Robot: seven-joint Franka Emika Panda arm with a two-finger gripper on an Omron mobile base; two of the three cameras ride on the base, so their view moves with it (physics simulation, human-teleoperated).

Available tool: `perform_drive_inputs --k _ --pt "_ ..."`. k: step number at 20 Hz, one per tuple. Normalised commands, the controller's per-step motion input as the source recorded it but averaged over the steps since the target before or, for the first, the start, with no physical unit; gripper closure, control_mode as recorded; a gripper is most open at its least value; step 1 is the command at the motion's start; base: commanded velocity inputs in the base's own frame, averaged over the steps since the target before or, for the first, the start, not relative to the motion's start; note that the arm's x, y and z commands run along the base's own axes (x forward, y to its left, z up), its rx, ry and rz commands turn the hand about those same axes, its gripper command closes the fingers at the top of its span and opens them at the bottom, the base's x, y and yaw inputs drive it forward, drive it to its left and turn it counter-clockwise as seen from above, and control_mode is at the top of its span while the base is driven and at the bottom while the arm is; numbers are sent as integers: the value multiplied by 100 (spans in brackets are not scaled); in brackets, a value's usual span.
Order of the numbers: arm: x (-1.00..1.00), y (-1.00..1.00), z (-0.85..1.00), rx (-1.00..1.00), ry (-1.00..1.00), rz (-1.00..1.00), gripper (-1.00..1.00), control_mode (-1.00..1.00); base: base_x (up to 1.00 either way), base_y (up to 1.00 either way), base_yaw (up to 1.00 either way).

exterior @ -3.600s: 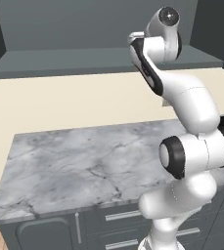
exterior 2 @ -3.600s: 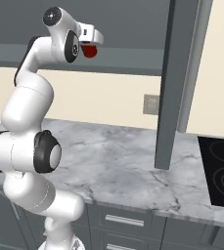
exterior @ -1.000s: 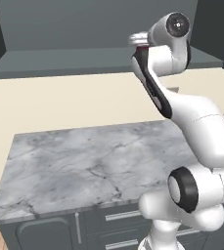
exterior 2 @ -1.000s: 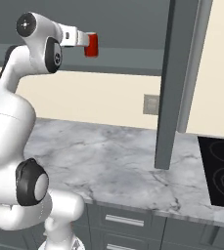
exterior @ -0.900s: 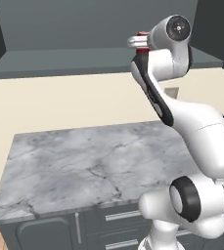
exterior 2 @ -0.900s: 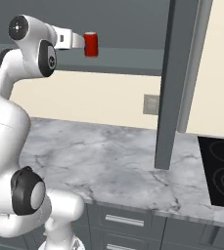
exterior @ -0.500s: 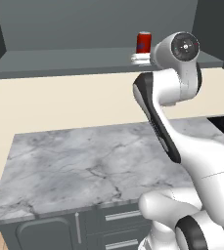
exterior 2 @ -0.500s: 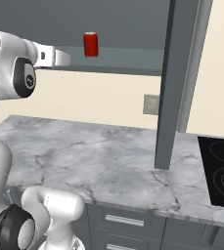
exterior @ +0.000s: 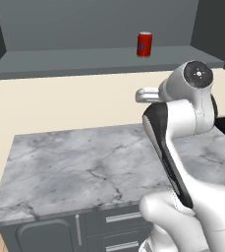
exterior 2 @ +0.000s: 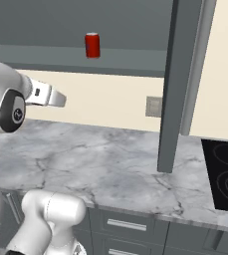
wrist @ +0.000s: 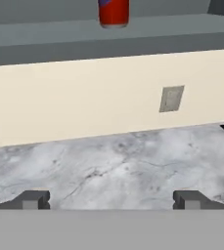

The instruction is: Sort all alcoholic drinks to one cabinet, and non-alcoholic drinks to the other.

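Observation:
The red soda can [exterior: 144, 44] [exterior 2: 92, 45] stands upright on the flat floor of the open dark grey overhead cabinet [exterior: 84, 60] [exterior 2: 130, 59], free of any grip. My gripper [exterior: 139, 95] [exterior 2: 60, 100] hangs below and in front of that shelf, level, pointing at the cream wall. It is open with nothing between its fingertips [wrist: 33, 199]. In the hand view the can [wrist: 114, 12] sits at the top edge, above the gripper [wrist: 111, 200]. The other drinks are out of view.
A grey marble counter [exterior: 79, 162] [exterior 2: 110, 164] stretches beneath the gripper. The cabinet's open door [exterior 2: 177, 84] hangs edge-on at the right. A wall outlet [exterior 2: 154, 106] [wrist: 171, 98] is on the cream wall, a black cooktop [exterior 2: 225, 172] lies further right. Grey drawers [exterior: 119, 219] front the counter.
The gripper let go of the red can, which now stands alone on the cabinet floor. The hand pulled back from the shelf and dropped down in front of the wall.

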Motion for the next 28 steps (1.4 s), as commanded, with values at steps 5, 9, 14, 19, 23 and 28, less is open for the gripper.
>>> perform_drive_inputs --k 5,9,14,19,23,28 --pt "-25 -13 -60 11 22 0 -100 -100 0 0 0" --pt "-4 -6 -43 10 19 0 -100 -100 0 0 0" --pt "0 0 0 0 0 0 -100 100 -64 0 0" --pt "0 0 0 0 0 0 -100 100 -100 0 0" --pt "0 0 0 0 0 0 -100 100 -100 -15 0" --pt "0 0 0 0 0 0 -100 100 -86 -64 -6"
